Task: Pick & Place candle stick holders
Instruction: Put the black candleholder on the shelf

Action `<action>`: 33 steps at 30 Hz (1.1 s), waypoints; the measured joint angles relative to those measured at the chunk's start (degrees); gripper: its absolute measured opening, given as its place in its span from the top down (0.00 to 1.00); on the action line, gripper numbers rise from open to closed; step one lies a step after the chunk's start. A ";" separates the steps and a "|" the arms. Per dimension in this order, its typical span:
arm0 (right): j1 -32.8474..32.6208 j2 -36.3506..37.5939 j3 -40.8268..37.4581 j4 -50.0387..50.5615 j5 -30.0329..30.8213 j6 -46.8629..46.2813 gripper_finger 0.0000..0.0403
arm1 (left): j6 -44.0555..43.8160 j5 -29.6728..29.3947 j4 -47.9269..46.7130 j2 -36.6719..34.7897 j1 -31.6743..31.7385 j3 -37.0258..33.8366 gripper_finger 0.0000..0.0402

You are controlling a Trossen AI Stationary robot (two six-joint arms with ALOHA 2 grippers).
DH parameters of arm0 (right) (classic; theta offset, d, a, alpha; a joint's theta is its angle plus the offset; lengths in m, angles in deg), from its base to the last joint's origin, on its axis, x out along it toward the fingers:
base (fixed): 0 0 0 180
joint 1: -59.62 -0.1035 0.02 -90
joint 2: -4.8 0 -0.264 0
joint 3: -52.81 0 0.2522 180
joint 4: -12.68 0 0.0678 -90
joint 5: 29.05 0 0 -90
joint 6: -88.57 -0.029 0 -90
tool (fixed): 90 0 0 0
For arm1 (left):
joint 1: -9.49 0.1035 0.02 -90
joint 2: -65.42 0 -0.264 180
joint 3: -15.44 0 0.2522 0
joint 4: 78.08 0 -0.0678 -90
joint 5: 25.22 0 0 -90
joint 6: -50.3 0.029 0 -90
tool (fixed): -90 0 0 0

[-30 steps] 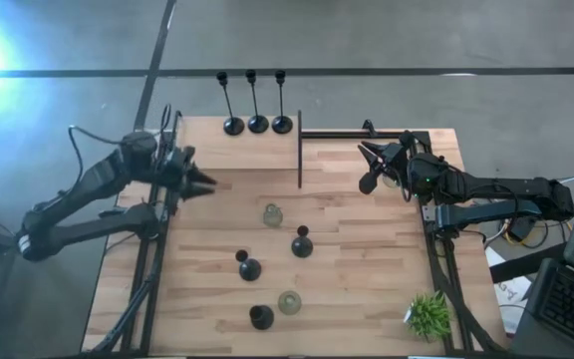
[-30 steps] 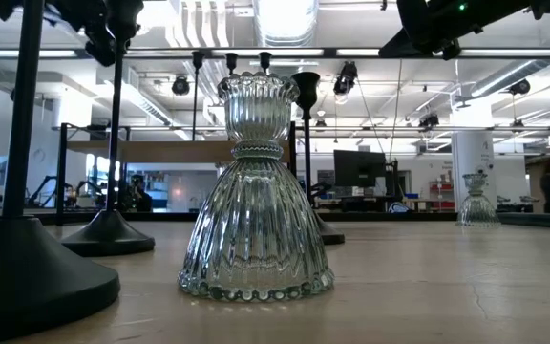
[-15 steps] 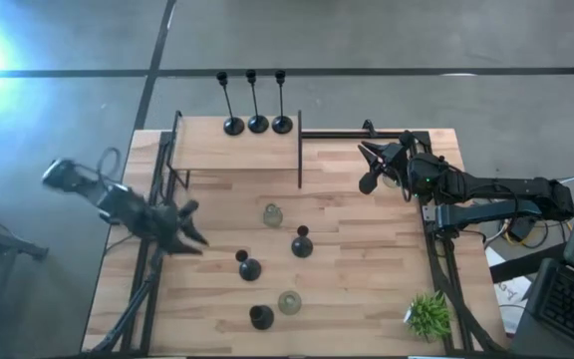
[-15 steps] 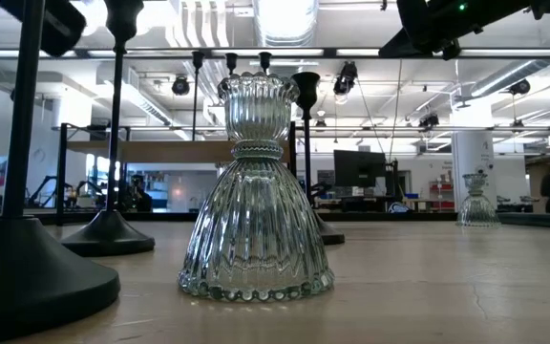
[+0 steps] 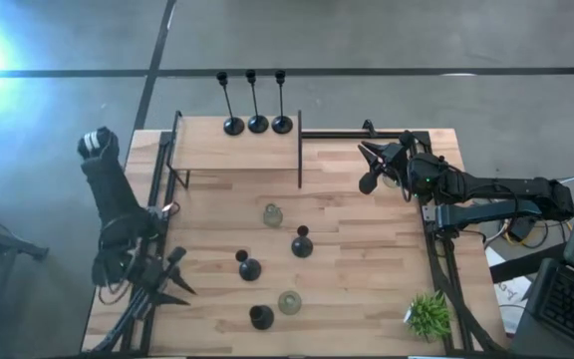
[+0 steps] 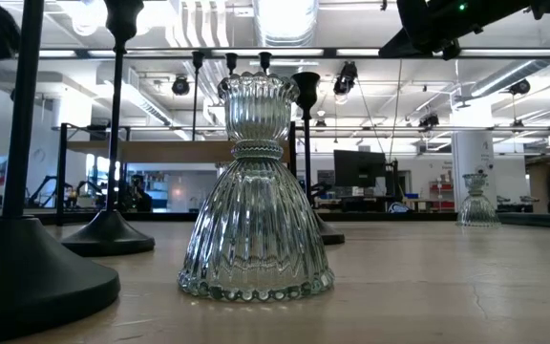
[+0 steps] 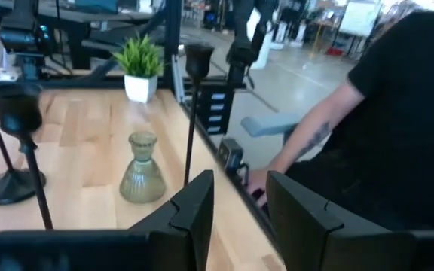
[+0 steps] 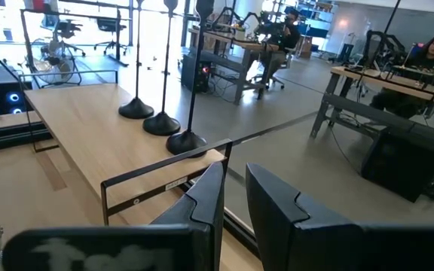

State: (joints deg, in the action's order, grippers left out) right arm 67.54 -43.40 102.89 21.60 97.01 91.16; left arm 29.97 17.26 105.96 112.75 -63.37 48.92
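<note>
Left hand (image 5: 170,282) over wooden table (image 5: 367,269) edge

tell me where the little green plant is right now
In the high view the green plant sits at the table's near right corner, by the right frame rail, well to the right of the nearest glass holder and apart from every holder.
</note>
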 joint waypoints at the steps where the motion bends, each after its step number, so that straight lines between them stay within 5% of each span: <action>1: 0.00 0.00 -0.02 0.00 0.01 0.01 0.87 | -0.02 0.00 0.90 1.56 0.32 0.23 0.69; 9: 0.00 0.00 -0.01 0.00 0.01 0.00 0.87 | -0.06 0.74 2.06 9.10 4.53 2.91 0.69; 21: 0.00 0.00 -0.01 0.00 0.00 0.02 0.87 | 4.09 27.17 9.81 15.48 22.91 4.78 0.69; 33: -0.02 0.00 0.00 0.00 -0.01 0.00 0.87 | 6.34 31.48 14.97 24.89 29.70 7.94 0.69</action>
State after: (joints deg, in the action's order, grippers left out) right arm 67.52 -43.40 102.89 21.60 97.00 91.16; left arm 36.31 48.74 120.93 137.65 -33.67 56.86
